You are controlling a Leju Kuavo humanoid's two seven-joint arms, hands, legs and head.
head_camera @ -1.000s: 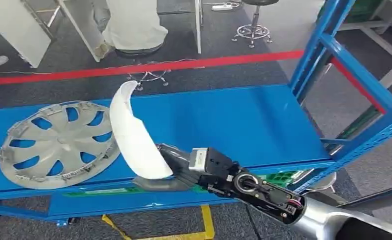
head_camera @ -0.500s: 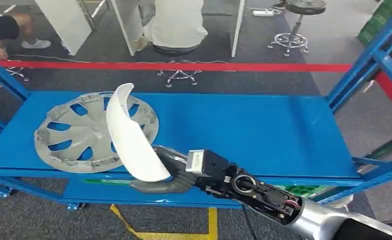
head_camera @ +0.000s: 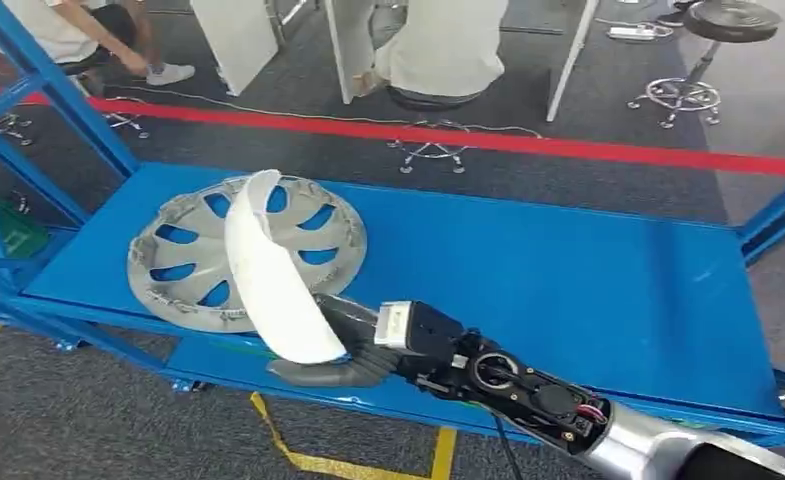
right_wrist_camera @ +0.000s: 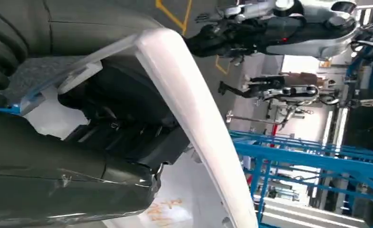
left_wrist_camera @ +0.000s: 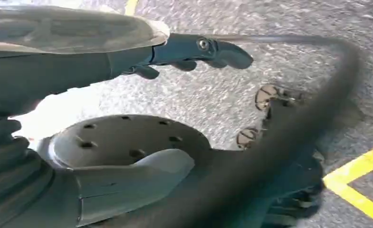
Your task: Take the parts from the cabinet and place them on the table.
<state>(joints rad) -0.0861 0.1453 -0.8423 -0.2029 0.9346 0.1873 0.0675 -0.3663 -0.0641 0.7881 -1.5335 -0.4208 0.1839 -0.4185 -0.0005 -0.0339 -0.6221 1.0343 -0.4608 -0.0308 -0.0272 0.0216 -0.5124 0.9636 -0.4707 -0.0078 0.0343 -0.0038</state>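
The robot's right hand point(head_camera: 343, 345) grips the lower end of a curved white plastic panel point(head_camera: 268, 270), which rises up and away from it. Beyond the hand, a silver-grey plastic hubcap point(head_camera: 308, 235) lies flat on the blue metal shelf point(head_camera: 548, 270). The left hand point(left_wrist_camera: 189, 50) appears empty, its fingers loosely extended; the view is blurred. No legible writing.

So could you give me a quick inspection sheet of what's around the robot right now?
Surface: blue metal shelf in a blue frame, mostly bare.
Job's things: curved white part held upright by the right hand; grey wheel cover lying flat on the shelf behind it.
Clutter: nothing seen on the shelf.
Hands: right hand grips the white part at its lower end; left hand hangs over the floor, holding nothing, fingers apart.
Cables: thin white cable along the red floor line.
Surroundings: grey floor, stools, white panels, people beyond the line.
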